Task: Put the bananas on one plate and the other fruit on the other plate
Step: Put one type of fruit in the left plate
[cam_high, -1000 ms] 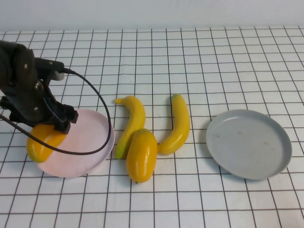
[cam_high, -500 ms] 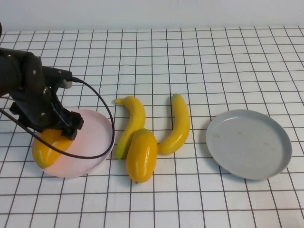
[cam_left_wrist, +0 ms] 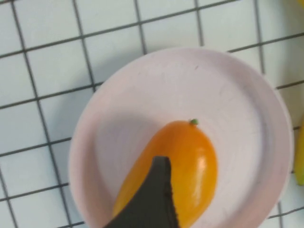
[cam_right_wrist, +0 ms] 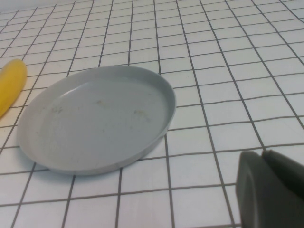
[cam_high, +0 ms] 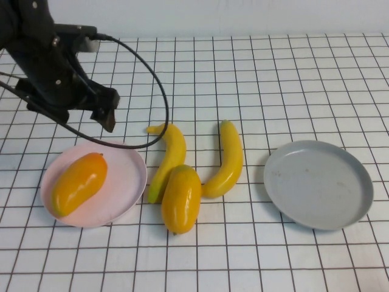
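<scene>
The left end effector (cam_high: 108, 115) hangs above the gridded counter (cam_high: 292, 79) just beyond the far rim of the pale pink plate (cam_high: 124, 182) and grips nothing, its fingers spread wide; the orange mango (cam_high: 79, 184) lies on that plate. The yellow mango (cam_high: 180, 199) rests on the counter touching the two bananas (cam_high: 170, 155), between the pink plate and the bare grey plate (cam_high: 318, 184). The right end effector (cam_right_wrist: 270, 187) hangs above the counter just beside the grey plate, its fingers pressed together.
</scene>
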